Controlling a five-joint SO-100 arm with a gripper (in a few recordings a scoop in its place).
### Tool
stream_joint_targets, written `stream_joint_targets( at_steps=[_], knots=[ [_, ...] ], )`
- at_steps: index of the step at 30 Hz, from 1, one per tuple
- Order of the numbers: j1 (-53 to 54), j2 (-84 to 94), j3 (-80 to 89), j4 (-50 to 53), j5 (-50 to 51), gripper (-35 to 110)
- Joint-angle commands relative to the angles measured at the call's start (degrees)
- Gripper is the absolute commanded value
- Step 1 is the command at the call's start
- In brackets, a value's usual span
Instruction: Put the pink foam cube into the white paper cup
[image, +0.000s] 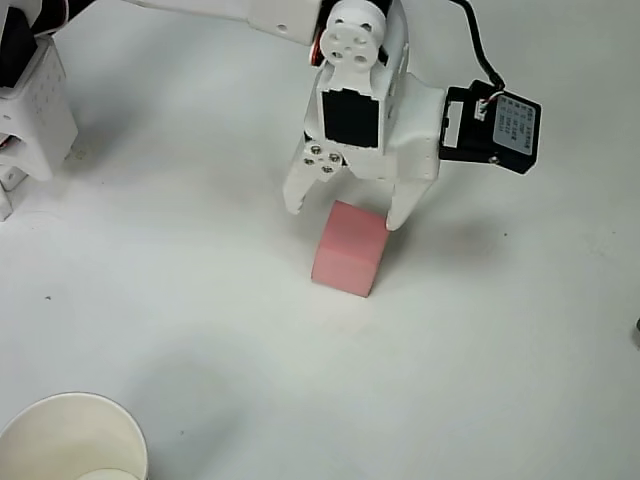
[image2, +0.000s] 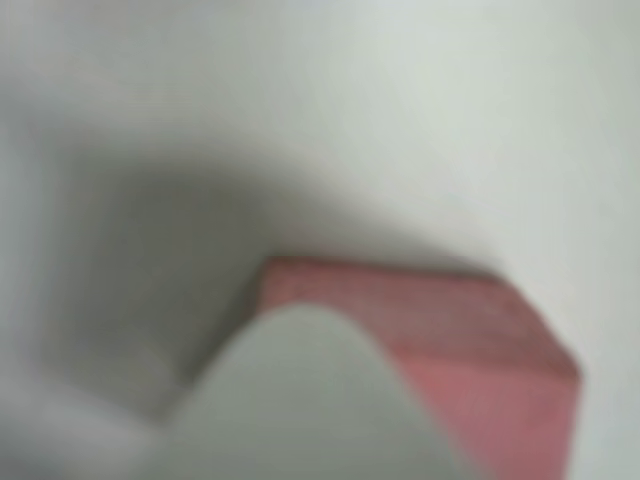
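Jaws spread wide, holding nothing, straddle the far edge of the matte salmon-pink foam cube.

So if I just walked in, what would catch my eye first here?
Probably the small salmon-pink foam cube sitting mid-table, the only colour on the white surface. Right above it in the overhead view hangs the white two-fingered pincer, open, with one finger at each side of the cube's far edge. Last, the round white paper cup sits at the bottom-left corner.
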Motion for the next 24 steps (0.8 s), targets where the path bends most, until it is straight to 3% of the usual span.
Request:
stream_joint_targets(
  at_steps=[1, 19, 24],
  knots=[
    [-0.3, 0.4, -2.3, -0.2, -1.0, 39],
    [-1.8, 1.7, -5.3, 0.0, -1.5, 39],
    [-1.8, 1.7, -10.3, 4.6, -1.9, 39]
  ],
)
